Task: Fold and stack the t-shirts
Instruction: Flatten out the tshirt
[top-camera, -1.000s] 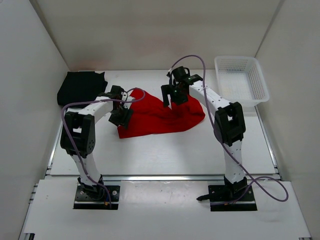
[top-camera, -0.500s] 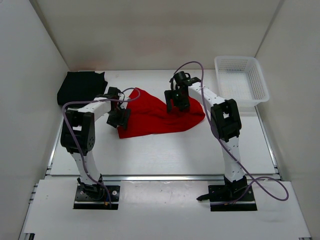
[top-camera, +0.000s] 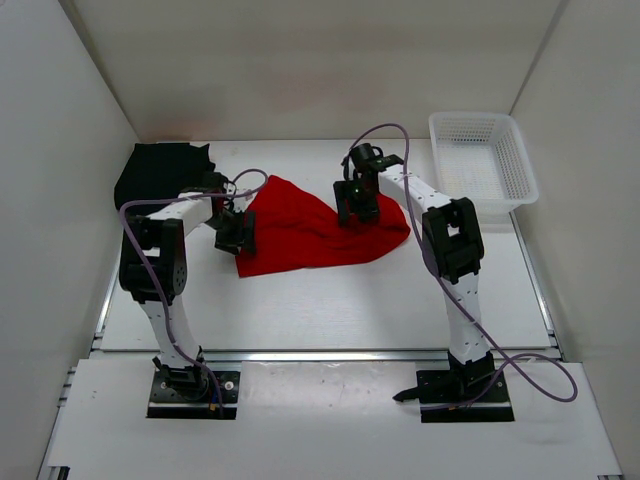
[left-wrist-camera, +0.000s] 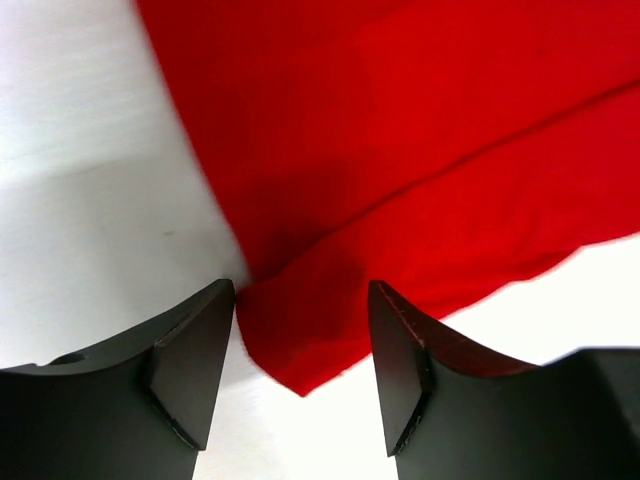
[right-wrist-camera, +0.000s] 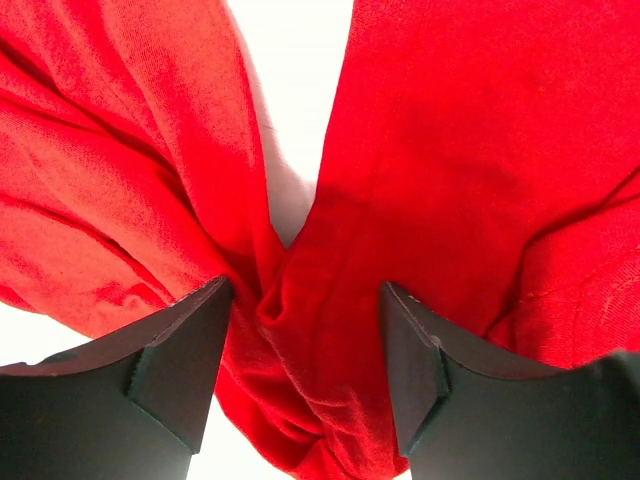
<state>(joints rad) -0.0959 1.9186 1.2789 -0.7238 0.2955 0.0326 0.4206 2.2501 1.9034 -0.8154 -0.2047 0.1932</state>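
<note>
A red t-shirt (top-camera: 320, 232) lies crumpled and spread out in the middle of the table. A black t-shirt (top-camera: 160, 175) lies bunched at the far left. My left gripper (top-camera: 235, 232) is down at the red shirt's left edge. In the left wrist view this gripper (left-wrist-camera: 300, 295) is open, and a corner of the red cloth (left-wrist-camera: 300, 350) lies on the table between its fingers. My right gripper (top-camera: 358, 200) is over the shirt's upper middle. In the right wrist view it (right-wrist-camera: 305, 290) is open astride a bunched fold of red cloth (right-wrist-camera: 300, 340).
A white mesh basket (top-camera: 520, 165) stands at the back right, beyond the right arm. White walls close in the table on the left, back and right. A strip of bare table (top-camera: 320, 310) runs between the shirt and the arm bases.
The right gripper has come down onto the red shirt and its jaws have narrowed. The left gripper has turned slightly at the shirt's left edge.
</note>
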